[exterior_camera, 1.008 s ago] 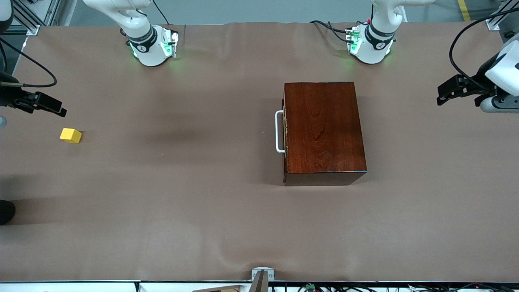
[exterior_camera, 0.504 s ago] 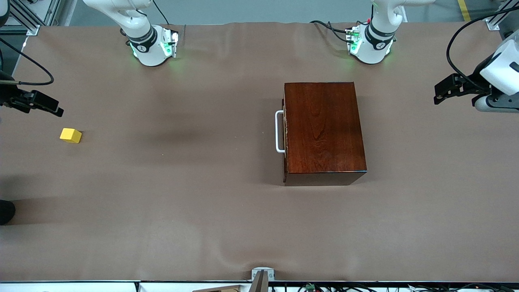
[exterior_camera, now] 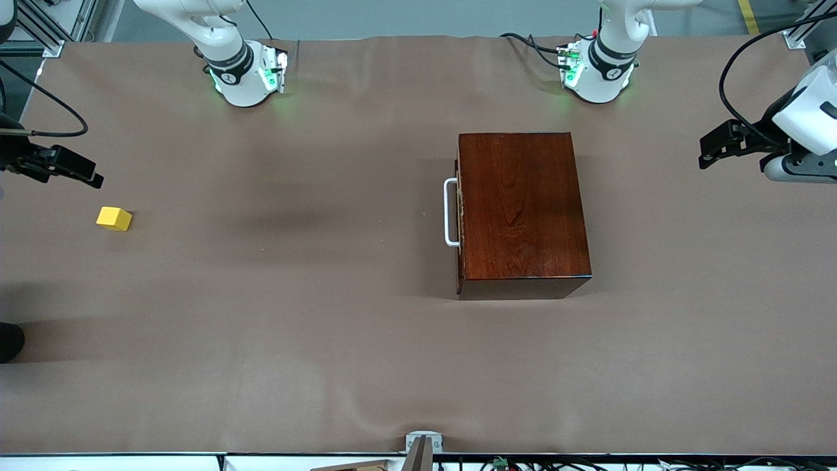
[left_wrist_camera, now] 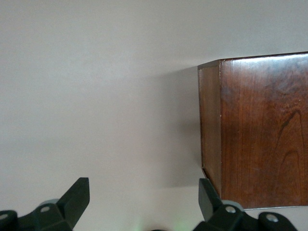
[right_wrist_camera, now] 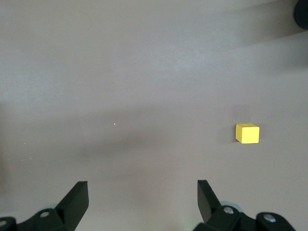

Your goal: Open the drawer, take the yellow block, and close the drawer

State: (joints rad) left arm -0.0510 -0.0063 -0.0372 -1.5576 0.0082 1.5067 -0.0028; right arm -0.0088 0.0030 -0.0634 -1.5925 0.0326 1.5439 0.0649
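Observation:
The dark reddish-brown wooden box (exterior_camera: 523, 209) stands mid-table toward the left arm's end. Its drawer is shut, with only the white bar handle (exterior_camera: 450, 212) showing on the side facing the right arm's end. The yellow block (exterior_camera: 114, 218) lies on the table near the right arm's end, outside the box. My right gripper (exterior_camera: 78, 171) hangs open and empty close to the block, which shows off to one side in the right wrist view (right_wrist_camera: 247, 134). My left gripper (exterior_camera: 713, 147) is open and empty, past the box's handle-less end. The box also shows in the left wrist view (left_wrist_camera: 260, 130).
A brown cloth covers the table (exterior_camera: 294, 327). A small metal bracket (exterior_camera: 424, 441) sits at the edge nearest the front camera. A dark object (exterior_camera: 10, 340) pokes in at the right arm's end. The arm bases (exterior_camera: 245, 75) stand along the edge farthest from the front camera.
Both grippers have drifted slightly and stay open. The box and the yellow block have not moved.

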